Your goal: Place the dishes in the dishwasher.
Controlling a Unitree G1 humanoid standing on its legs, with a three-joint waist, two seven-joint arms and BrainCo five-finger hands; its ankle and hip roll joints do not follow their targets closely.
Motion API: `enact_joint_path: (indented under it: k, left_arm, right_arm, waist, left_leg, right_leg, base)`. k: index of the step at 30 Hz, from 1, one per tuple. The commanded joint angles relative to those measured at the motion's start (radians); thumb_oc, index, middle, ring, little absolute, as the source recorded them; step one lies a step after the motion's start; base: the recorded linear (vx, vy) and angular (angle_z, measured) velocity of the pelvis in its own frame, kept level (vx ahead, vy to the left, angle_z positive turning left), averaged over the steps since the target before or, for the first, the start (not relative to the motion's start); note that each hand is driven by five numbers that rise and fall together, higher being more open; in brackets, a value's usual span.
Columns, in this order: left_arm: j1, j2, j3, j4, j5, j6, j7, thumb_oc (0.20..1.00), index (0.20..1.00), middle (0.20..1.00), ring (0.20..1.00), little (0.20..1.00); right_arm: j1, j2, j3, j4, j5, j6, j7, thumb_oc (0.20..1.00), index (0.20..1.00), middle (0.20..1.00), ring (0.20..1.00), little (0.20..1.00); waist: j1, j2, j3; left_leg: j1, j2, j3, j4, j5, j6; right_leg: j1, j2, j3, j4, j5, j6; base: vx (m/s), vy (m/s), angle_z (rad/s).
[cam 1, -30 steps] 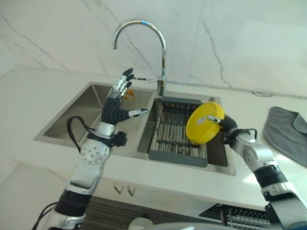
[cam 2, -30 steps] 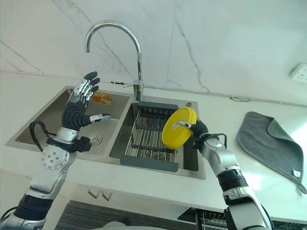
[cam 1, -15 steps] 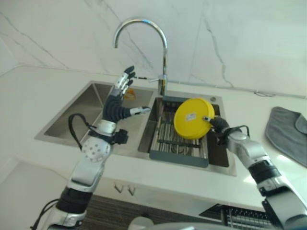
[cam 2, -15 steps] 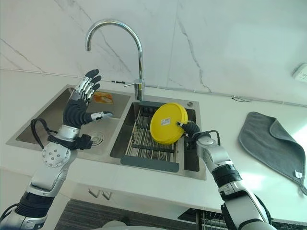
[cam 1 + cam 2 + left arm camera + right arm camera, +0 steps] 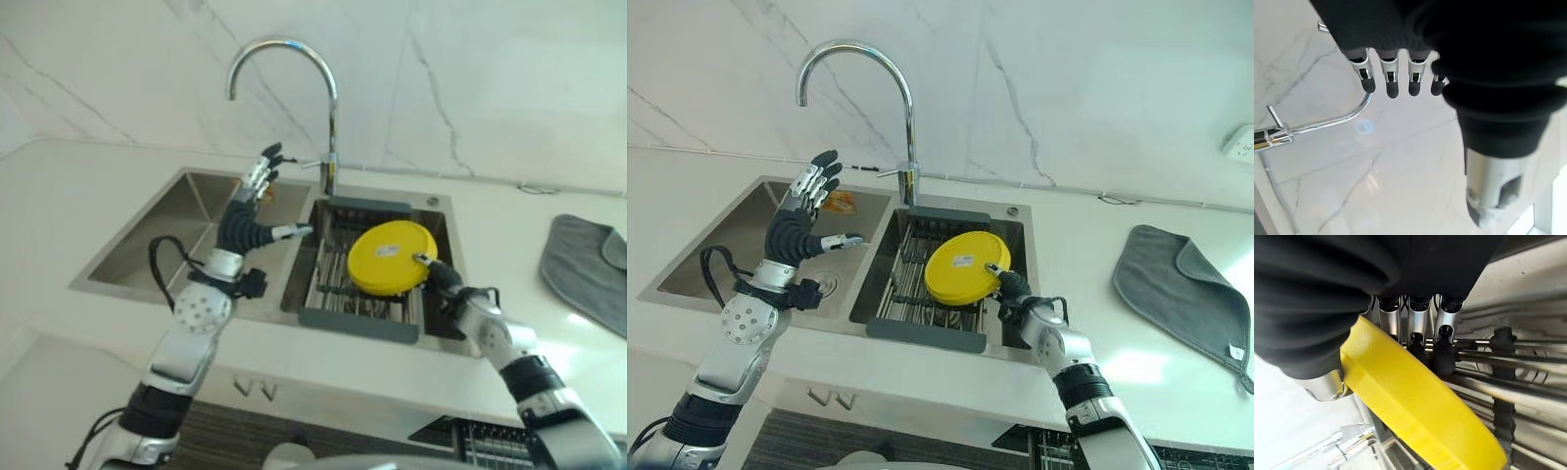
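1. Yellow and round, the plate [image 5: 961, 268] hangs low over the dish rack [image 5: 921, 333] in the right basin of the steel sink [image 5: 715, 245]. It is tilted, with its upper face turned toward the camera and a small pale label near its middle.
2. The right hand [image 5: 1007, 287] grips the plate at its right edge. In the right wrist view the thumb [image 5: 1327, 384] presses one face of the plate [image 5: 1415, 406] and the fingers [image 5: 1442, 350] are curled against the other, so the rim is pinched between them.
3. Beneath the plate, the rack's metal rods [image 5: 1498, 387] run across the basin. Whether the plate's lower edge touches them I cannot tell.
4. The left hand [image 5: 801, 211] is raised above the left basin, well apart from the plate. Its fingers [image 5: 1391, 83] are spread and nearly straight, its thumb is held out to the side, and it holds nothing.
5. A chrome tap [image 5: 906, 108] with a high curved spout stands behind the divider between the two basins.
6. A small orange object [image 5: 839, 203] lies at the back of the left basin; what it is I cannot tell.
7. On the white worktop [image 5: 1087, 245] to the right of the sink lies a grey cloth [image 5: 1181, 294], well apart from the hand and plate.
8. A white marbled wall [image 5: 1068, 88] rises behind the sink.
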Motion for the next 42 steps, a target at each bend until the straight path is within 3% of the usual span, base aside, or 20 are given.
enact_joint_path:
  k: [1,11,24,32,35,38,40,42]
  left_arm:
    - [-0.015,0.023,0.007,-0.026,-0.010,-0.065,0.000,1.000,1.000,1.000,1.000,1.000]
    - [0.011,0.027,0.025,-0.040,0.012,-0.073,0.001,1.000,1.000,1.000,1.000,1.000]
    - [0.062,0.025,0.075,-0.056,0.046,-0.086,-0.012,1.000,1.000,1.000,1.000,1.000]
    - [0.139,0.017,0.137,-0.096,0.064,-0.114,-0.007,1.000,1.000,1.000,1.000,1.000]
    - [0.157,0.008,0.149,-0.105,0.049,-0.163,0.002,1.000,1.000,1.000,1.000,1.000]
    - [0.157,0.000,0.142,-0.110,0.065,-0.192,0.028,1.000,1.000,1.000,1.000,1.000]
    - [0.158,-0.006,0.140,-0.109,0.078,-0.209,0.052,1.000,1.000,1.000,1.000,1.000]
    - [0.147,-0.008,0.133,-0.097,0.079,-0.221,0.066,1.000,1.000,1.000,1.000,1.000]
  right_arm:
    - [-0.065,0.048,-0.028,-0.089,0.111,-0.126,-0.018,0.200,0.200,0.200,0.200,0.200]
    - [0.013,0.067,-0.078,-0.252,0.143,-0.223,-0.041,0.200,0.200,0.200,0.200,0.200]
    - [0.107,0.071,-0.139,-0.427,0.157,-0.285,0.005,0.200,0.200,0.200,0.200,0.200]
    - [0.166,0.051,-0.192,-0.625,0.147,-0.289,0.039,0.200,0.200,0.200,0.200,0.200]
    - [0.175,0.041,-0.202,-0.656,0.153,-0.296,0.064,0.200,0.200,0.200,0.200,0.200]
    - [0.168,0.023,-0.203,-0.661,0.167,-0.315,0.091,0.200,0.200,0.200,0.200,0.200]
    - [0.162,0.016,-0.196,-0.667,0.175,-0.330,0.104,0.200,0.200,0.200,0.200,0.200]
    - [0.160,0.016,-0.193,-0.679,0.201,-0.325,0.100,0.200,0.200,0.200,0.200,0.200]
  waist:
    - [0.027,-0.024,-0.026]
    - [-0.005,-0.013,-0.032]
    - [-0.044,-0.005,-0.032]
    - [-0.054,0.018,-0.016]
    - [-0.055,0.013,0.004]
    - [-0.055,-0.022,0.038]
    - [-0.061,-0.037,0.055]
    - [-0.079,-0.034,0.055]
  left_leg:
    - [0.066,0.027,0.126,0.008,-0.137,-0.011]
    - [0.066,0.034,0.143,0.008,-0.134,-0.009]
    - [0.067,0.061,0.163,0.008,-0.124,-0.022]
    - [0.019,0.095,0.179,0.008,-0.073,-0.055]
    - [0.008,0.074,0.179,0.046,-0.070,-0.055]
    - [-0.082,0.022,0.134,0.325,-0.110,-0.040]
    - [-0.100,-0.025,0.090,0.426,-0.153,-0.008]
    - [-0.032,-0.049,0.098,0.336,-0.222,0.014]
  right_leg:
    - [0.020,-0.039,0.002,0.001,-0.097,0.027]
    - [0.011,-0.032,0.018,0.001,-0.097,0.022]
    - [-0.003,-0.002,0.040,0.001,-0.105,0.003]
    - [-0.045,0.025,0.055,0.001,-0.103,-0.011]
    - [-0.069,0.016,0.061,0.001,-0.090,-0.009]
    - [-0.088,-0.014,0.068,0.001,-0.054,-0.017]
    - [-0.098,-0.019,0.093,0.001,-0.029,-0.020]
    - [-0.120,-0.025,0.112,0.001,-0.003,-0.004]
  base:
    - [0.01,-0.042,0.00]
    - [-0.01,-0.060,-0.01]
    - [-0.02,-0.116,-0.06]
    - [-0.06,-0.117,-0.01]
    - [-0.23,0.012,0.02]
    - [-0.30,0.084,-0.05]
    - [-0.31,0.295,-0.19]
    - [-0.23,0.387,-0.40]
